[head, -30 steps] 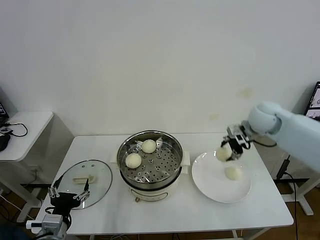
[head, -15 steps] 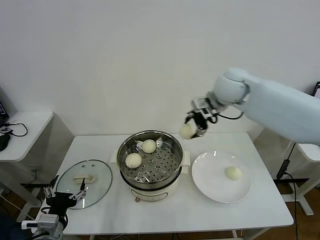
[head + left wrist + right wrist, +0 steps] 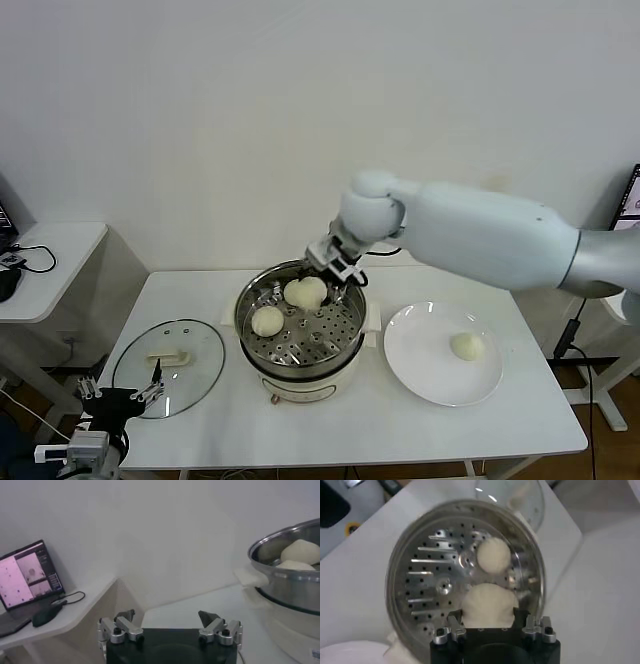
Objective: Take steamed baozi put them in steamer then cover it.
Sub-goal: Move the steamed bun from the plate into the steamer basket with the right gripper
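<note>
Now, in the head view, the right gripper (image 3: 332, 277) sits at frame centre over the steamer (image 3: 300, 322), closed on a baozi (image 3: 310, 291); two lie on the tray, one waits on the plate (image 3: 443, 353) at right. The cover (image 3: 167, 353) lies lower left, near the idle, spread left gripper (image 3: 120, 396). In the right wrist view, the held baozi (image 3: 488, 605) hangs above the tray. Roughly halfway, judging by this.

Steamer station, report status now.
Right gripper shut on a pale round dough bun, over the shiny steel steamer. Left gripper open, low beside table. Clear glass lid off; one bun on white plate.
</note>
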Available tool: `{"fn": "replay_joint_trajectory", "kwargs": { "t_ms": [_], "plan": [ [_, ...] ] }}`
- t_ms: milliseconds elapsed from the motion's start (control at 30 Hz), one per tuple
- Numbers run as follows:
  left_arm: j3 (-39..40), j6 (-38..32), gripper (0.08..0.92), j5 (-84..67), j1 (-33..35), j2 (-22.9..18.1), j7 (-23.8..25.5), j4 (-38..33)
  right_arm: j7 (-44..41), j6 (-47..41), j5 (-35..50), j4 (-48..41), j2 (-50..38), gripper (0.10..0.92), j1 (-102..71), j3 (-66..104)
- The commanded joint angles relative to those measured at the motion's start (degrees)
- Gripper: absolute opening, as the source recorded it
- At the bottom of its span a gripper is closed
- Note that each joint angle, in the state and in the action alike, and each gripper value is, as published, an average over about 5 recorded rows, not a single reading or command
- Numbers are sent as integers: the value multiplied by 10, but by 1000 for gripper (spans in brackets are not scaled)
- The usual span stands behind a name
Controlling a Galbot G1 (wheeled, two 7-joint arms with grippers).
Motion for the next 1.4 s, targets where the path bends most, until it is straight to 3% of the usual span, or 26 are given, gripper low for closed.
{"fn": "replay_joint_trajectory", "kwargs": {
  "t_ms": [33, 700, 800, 967, 1167, 1400],
  "plan": [
    [-2, -1, 823, 0, 0, -3, 0, 0, 15, 83, -72, 30, 22, 654, -16, -36],
    [-1, -4, 823, 1, 2, -14, -1, 1, 5, 100, -87, 25, 40, 665, -33, -53],
    [-2, -4, 823, 1, 1, -14, -1, 2, 4, 100, -81, 24, 40, 690, -25, -52],
    [-2, -4, 823, 0, 0, -12, -1, 1, -1, 102, -67, 22, 31, 799, -1, -42],
    [-3, -4, 823, -1, -1, -7, 0, 0, -25, 87, -33, 24, -6, 822, 29, -5],
    [-9, -3, 823, -6, -3, 5, 0, -3, -61, -14, 14, 30, -108, 823, 41, 51]
  ]
}}
